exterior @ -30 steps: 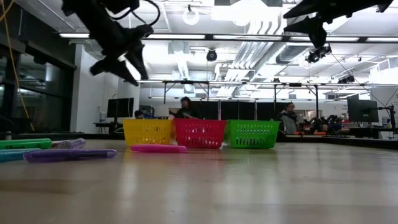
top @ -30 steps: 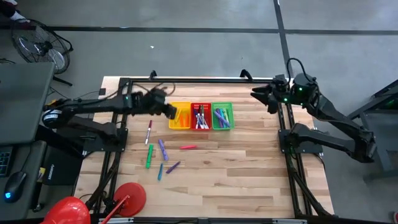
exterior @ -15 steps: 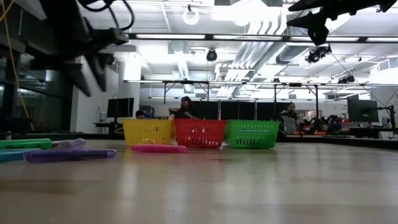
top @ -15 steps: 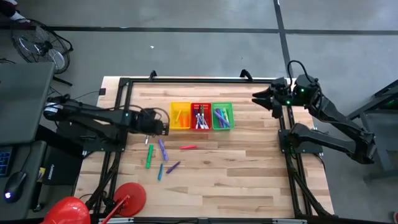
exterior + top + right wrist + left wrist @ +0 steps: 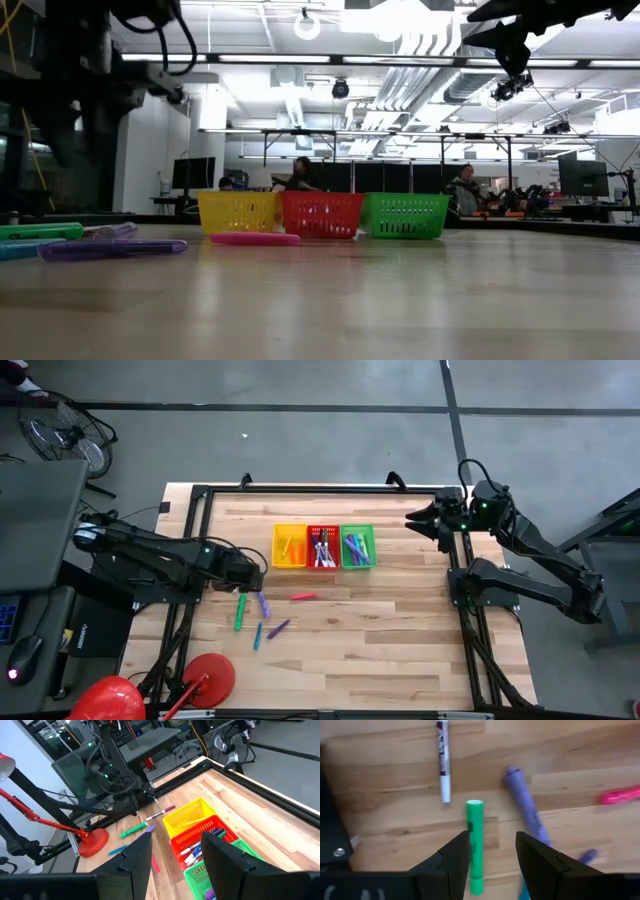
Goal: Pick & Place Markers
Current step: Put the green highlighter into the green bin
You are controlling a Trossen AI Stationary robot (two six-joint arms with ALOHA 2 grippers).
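You have the wooden tabletop (image 5: 400, 640) spread out below, with a black frame around its edge. Your left arm reaches in low from the left side, and your right arm waits raised at the tabletop's far right edge.

Three mesh baskets stand side by side near the far middle: the yellow basket (image 5: 289, 547), the red basket (image 5: 322, 547) and the green basket (image 5: 357, 547), touching in a row. Each already holds some markers.

Your left hand (image 5: 252, 574) sits low over the loose markers just left of the baskets. Its fingers (image 5: 451, 862) stand spread with nothing pinched between them, and the green marker (image 5: 474, 842) lies on the wood in the gap ahead. Your right hand (image 5: 412, 518) hangs in the air with fingers parted and empty.

Beside the green marker lies the purple marker (image 5: 527, 812), close but apart. The white marker (image 5: 443, 762) lies farther off beyond them. The pink marker (image 5: 302, 597) lies alone nearer the baskets. A teal marker (image 5: 258, 636) and a small purple marker (image 5: 279, 628) lie nearest the tabletop's front.
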